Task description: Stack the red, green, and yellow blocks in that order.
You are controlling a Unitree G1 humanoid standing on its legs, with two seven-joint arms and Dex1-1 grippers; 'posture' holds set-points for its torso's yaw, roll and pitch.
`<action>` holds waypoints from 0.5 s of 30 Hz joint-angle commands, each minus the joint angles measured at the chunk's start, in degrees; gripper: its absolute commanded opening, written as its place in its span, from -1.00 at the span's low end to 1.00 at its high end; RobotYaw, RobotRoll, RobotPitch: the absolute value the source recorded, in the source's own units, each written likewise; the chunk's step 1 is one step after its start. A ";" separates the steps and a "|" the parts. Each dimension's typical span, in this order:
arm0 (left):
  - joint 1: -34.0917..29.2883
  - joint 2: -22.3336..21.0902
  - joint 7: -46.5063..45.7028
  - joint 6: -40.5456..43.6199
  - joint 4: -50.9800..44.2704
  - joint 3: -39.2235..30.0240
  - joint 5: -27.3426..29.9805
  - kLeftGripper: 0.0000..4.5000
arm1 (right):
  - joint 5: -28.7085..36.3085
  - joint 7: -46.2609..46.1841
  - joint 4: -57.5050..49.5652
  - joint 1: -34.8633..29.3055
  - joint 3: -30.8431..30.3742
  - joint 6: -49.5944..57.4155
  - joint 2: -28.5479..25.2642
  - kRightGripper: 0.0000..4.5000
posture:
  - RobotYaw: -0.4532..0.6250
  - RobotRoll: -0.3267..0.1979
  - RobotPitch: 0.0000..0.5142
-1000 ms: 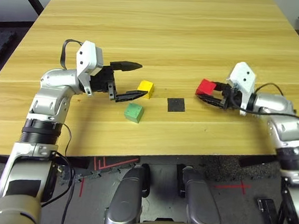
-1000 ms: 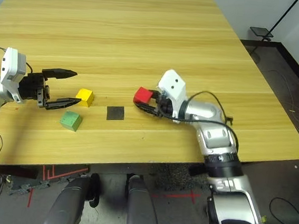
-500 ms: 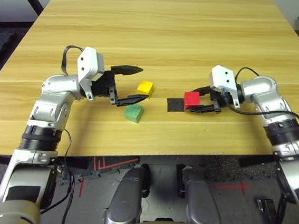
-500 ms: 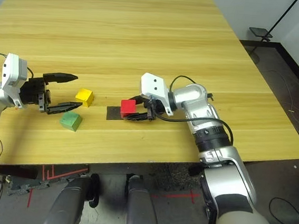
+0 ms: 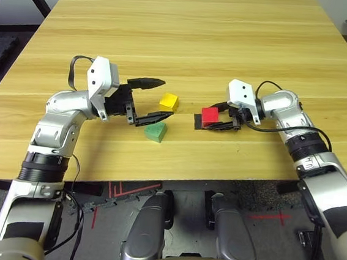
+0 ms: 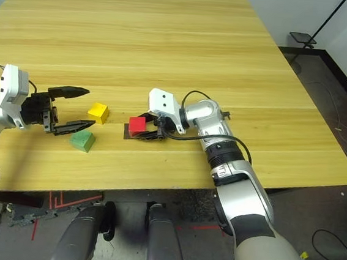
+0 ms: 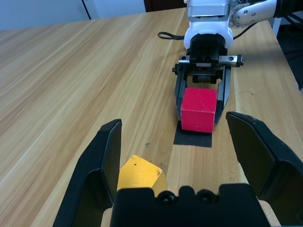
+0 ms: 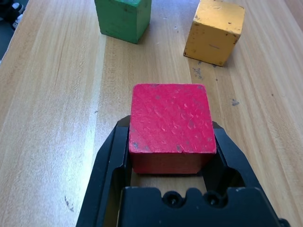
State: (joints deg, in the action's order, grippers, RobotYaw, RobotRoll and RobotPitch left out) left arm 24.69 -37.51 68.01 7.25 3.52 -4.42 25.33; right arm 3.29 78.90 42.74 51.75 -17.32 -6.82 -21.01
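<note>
My right gripper point(image 5: 214, 120) is shut on the red block point(image 5: 210, 116), holding it over the flat black square marker point(image 7: 192, 137) near the table's middle front. The yellow block point(image 5: 168, 100) rests on the table to its left, and the green block point(image 5: 155, 131) lies a little nearer the front edge. My left gripper point(image 5: 159, 98) stands open, one finger beyond the yellow block and the other between the yellow and green blocks. In the right wrist view the red block point(image 8: 171, 126) sits between the black fingers, with the green block point(image 8: 123, 18) and yellow block point(image 8: 215, 31) beyond it.
The wooden table point(image 5: 195, 34) stretches wide and bare behind the blocks. Its front edge point(image 5: 175, 179) runs just below the green block. A dark stand point(image 6: 321, 27) and floor lie off the table's right side.
My right arm has carried the red block leftward, from the right side to over the black square marker. My left gripper has shifted slightly and stays open.
</note>
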 commanded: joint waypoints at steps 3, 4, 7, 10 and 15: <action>-0.16 -0.63 0.19 0.58 -0.75 -0.01 0.27 1.00 | -0.83 -1.28 0.83 -1.15 0.54 -1.19 0.18 -0.08 | 0.59 0.25 -0.17; -0.13 -0.58 0.17 0.60 -0.76 0.05 0.28 1.00 | -0.84 -1.36 0.79 -1.33 0.52 -1.25 0.18 -0.08 | 0.59 0.25 -0.17; -0.12 -0.39 0.12 0.74 -0.99 0.24 0.35 1.00 | -0.94 -1.71 0.70 -1.90 0.43 -1.34 0.16 -0.08 | 0.59 0.25 -0.15; -0.03 -0.31 0.24 0.68 -0.80 0.36 0.31 1.00 | -1.14 -1.96 0.82 -2.27 0.28 -1.41 0.20 -0.08 | 0.59 0.25 -0.14; 0.24 -0.29 0.34 0.76 -0.55 0.42 0.30 1.00 | -1.45 -2.57 1.18 -2.43 0.10 -1.69 0.72 -0.08 | 0.59 0.25 -0.13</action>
State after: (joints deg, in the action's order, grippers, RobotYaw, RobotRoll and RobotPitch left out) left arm 24.91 -37.66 68.06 7.60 3.42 -4.36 25.39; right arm 2.55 76.55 43.36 50.27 -17.26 -7.77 -20.58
